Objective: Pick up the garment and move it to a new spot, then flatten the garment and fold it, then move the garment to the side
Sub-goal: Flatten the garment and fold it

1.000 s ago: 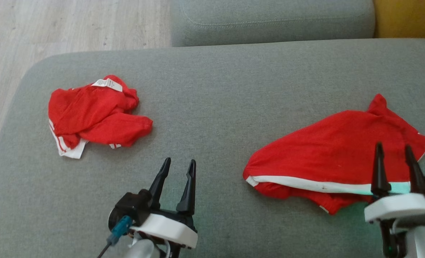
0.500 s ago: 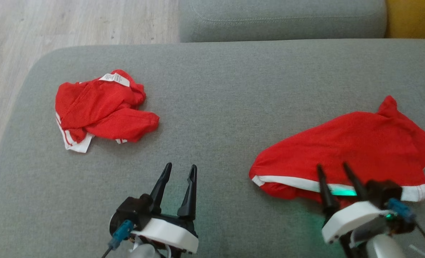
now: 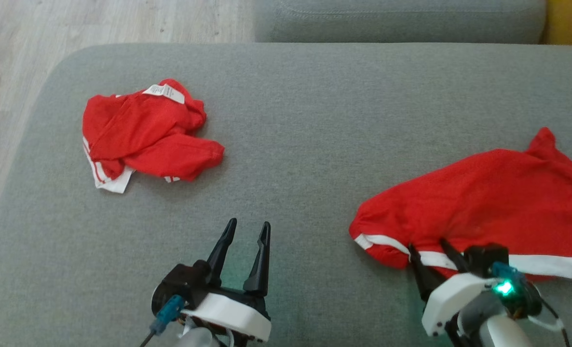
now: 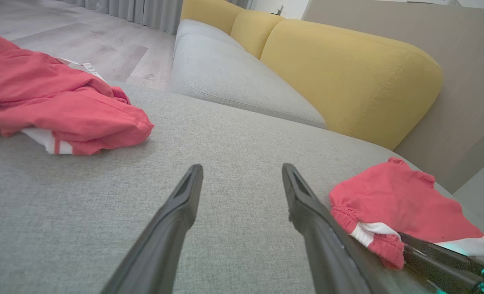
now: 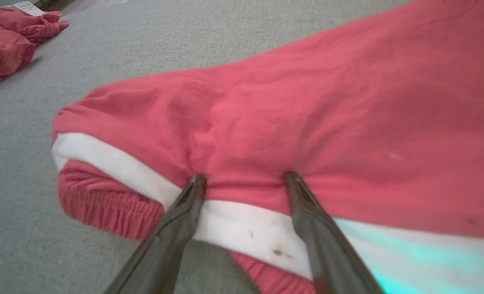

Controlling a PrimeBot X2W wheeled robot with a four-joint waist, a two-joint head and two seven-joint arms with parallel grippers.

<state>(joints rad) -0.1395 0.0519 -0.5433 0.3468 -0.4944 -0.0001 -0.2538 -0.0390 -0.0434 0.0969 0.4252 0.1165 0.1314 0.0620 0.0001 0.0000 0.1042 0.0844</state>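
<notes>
I saw the right gripper (image 3: 428, 245) with its fingers spread wide, clenching nothing, its tips pressed against the near white-striped edge of the red garment (image 3: 488, 202). That garment lay spread on the right side of the grey sofa seat (image 3: 305, 120). The left gripper (image 3: 248, 222) hung released over bare cushion. A second red garment (image 3: 146, 135) lay crumpled at the far left, well apart.

Spread garment (image 3: 498, 202) cut by the head view's right edge; label (image 3: 164, 91) print on the crumpled garment (image 3: 141, 135) illegibly small.
</notes>
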